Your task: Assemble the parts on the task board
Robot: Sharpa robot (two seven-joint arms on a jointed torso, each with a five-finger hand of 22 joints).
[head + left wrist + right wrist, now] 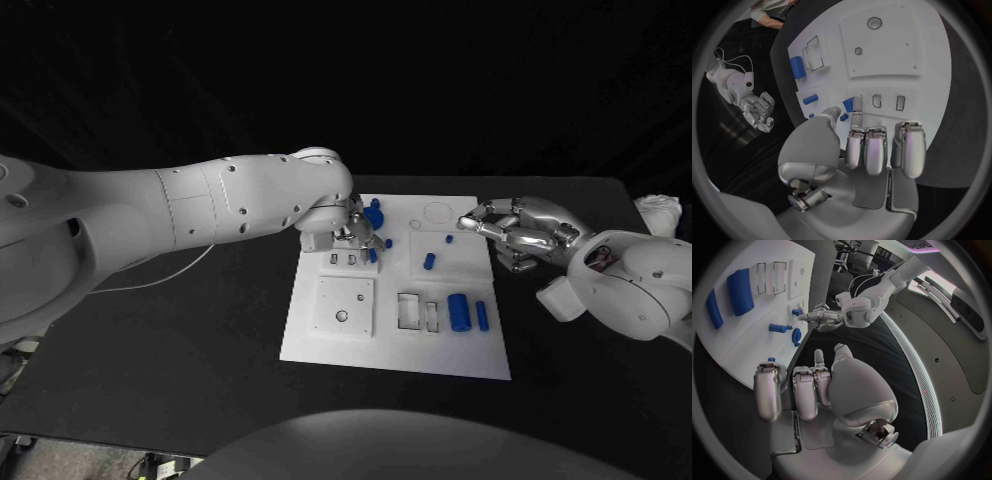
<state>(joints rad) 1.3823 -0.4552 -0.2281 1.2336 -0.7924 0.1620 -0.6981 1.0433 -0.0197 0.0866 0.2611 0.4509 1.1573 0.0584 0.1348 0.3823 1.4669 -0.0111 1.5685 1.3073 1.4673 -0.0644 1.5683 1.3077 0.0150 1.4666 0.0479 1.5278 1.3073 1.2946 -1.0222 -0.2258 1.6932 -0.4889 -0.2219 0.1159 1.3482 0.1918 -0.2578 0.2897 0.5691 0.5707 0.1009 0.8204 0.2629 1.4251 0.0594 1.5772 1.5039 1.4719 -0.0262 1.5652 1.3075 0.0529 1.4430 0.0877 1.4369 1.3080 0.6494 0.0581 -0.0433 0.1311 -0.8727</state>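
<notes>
The silver left hand (343, 232) pinched a small blue cylindrical part (849, 104) over the white task board (346, 342); misalignment could jam it. The right hand (519, 232) hovered curled, empty.

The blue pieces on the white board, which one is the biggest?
The fat blue cylinder lying near the board's front right corner, beside the empty rectangular slots. It is thicker and longer than the slim blue piece next to it and the little ones farther back.
</notes>
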